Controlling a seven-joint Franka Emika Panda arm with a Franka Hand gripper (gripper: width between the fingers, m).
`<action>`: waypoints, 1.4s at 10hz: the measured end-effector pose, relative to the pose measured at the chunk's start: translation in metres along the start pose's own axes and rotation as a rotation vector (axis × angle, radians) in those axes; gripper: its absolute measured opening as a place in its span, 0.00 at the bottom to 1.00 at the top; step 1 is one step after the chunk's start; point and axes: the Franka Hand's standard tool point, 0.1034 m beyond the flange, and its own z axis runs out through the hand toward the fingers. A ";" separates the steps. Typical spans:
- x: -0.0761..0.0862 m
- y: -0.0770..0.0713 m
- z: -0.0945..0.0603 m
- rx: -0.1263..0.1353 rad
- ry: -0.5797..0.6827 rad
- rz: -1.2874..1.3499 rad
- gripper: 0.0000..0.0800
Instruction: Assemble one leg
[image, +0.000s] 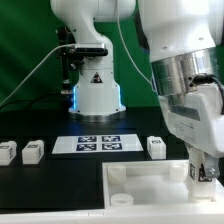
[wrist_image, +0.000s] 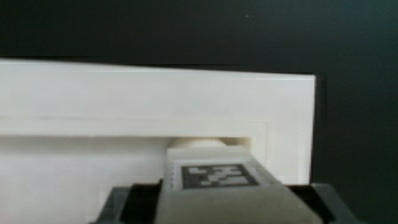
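Observation:
My gripper (image: 203, 176) hangs over the right end of the large flat white panel (image: 150, 190). In the wrist view the gripper (wrist_image: 222, 205) is shut on a leg (wrist_image: 217, 178), a white block with a black-and-white marker on its face. The dark fingers (wrist_image: 128, 202) press on both its sides. The leg's far end meets a round socket (wrist_image: 210, 145) near the panel's (wrist_image: 143, 100) corner; I cannot tell how deep it sits. Three more legs lie on the table: two at the exterior view's left (image: 8, 152) (image: 33, 151) and one right of centre (image: 156, 147).
The marker board (image: 98, 143) lies flat behind the panel, in front of the arm's white base (image: 97, 95). Black table surrounds the panel; a green backdrop stands behind. Another socket (image: 120, 198) shows on the panel's near left side.

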 end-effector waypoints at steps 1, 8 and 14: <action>0.000 0.000 0.000 0.000 0.000 -0.046 0.37; 0.005 0.003 0.000 -0.050 -0.009 -0.766 0.81; 0.002 -0.001 0.002 -0.136 -0.002 -1.297 0.81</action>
